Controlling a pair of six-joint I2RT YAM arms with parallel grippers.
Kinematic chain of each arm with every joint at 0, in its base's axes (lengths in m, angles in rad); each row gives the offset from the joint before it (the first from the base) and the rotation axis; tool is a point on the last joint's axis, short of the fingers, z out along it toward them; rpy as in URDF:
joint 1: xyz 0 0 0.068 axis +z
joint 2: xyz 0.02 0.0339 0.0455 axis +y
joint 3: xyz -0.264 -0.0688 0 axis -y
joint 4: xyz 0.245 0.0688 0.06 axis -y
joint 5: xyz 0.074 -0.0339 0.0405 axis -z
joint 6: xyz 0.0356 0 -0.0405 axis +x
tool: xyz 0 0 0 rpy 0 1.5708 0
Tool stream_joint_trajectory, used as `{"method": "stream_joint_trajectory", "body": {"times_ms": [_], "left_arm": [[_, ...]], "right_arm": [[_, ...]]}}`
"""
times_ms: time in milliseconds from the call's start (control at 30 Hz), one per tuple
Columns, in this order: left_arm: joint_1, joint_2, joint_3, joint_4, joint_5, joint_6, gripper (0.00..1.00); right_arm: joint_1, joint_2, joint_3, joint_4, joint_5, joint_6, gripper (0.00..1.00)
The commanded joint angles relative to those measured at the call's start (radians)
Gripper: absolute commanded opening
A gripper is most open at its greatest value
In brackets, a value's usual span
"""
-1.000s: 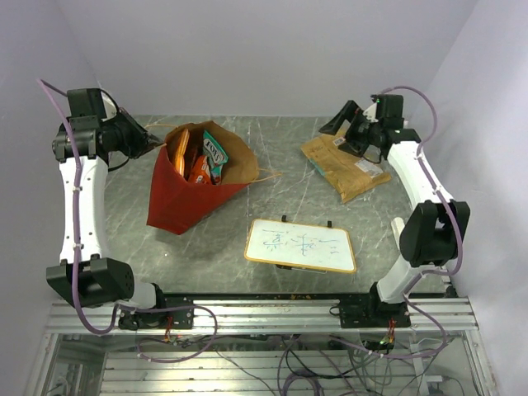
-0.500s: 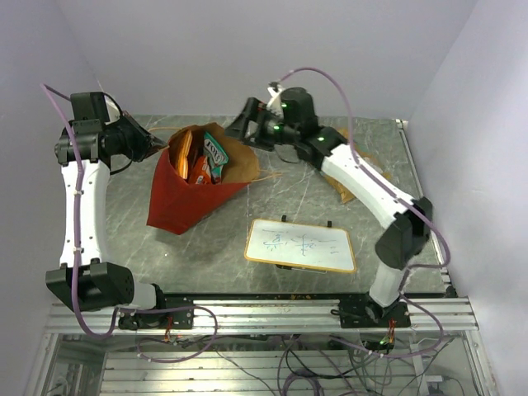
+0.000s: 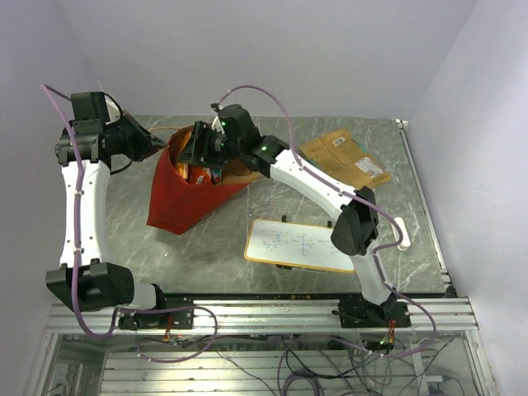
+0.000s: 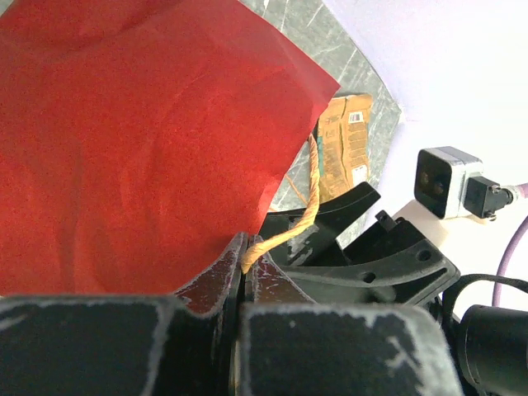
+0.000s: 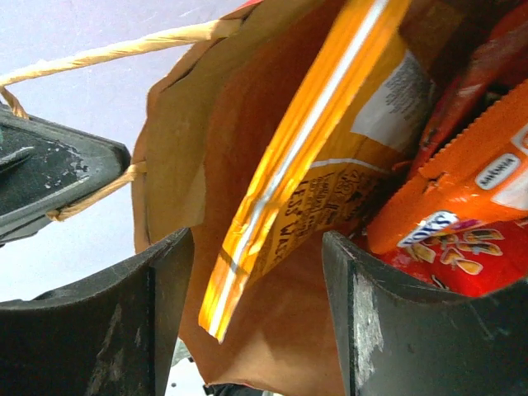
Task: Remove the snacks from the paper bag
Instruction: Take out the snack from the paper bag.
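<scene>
Now | right gripper [image 5: 254,247] spread astride yellow packet [image 5: 330,107] in paper bag [image 5: 177,140] | left gripper [image 4: 246,256] pinching its string handle [image 4: 312,190]

left fingers [image 4: 208,279] pinched shut, right arm [image 3: 313,177] outstretched, right fingers [image 5: 396,330] apart

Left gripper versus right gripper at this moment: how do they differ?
The left gripper is shut, pinching the paper bag by its string handle. The right gripper is open and not clamped on anything. The left gripper sits outside the bag at the edge of its mouth. The right gripper reaches into the mouth, its fingers straddling a yellow packet. Both are at the bag's opening.
</scene>
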Motion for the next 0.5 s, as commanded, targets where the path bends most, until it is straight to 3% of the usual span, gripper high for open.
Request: {"method": "stream_joint_trajectory", "body": {"times_ms": [0,467], "left_arm": [[-0.013,-0.028,0.008,0.009,0.022,-0.001,0.07],[-0.031,-0.04,-0.001,0.0,0.008,0.014,0.07]], "right_arm": [[0.016,0.04,0.077,0.003,-0.023,0.018,0.63],[0.033,0.112,0.119,0.012,-0.034,0.119,0.26]]}}
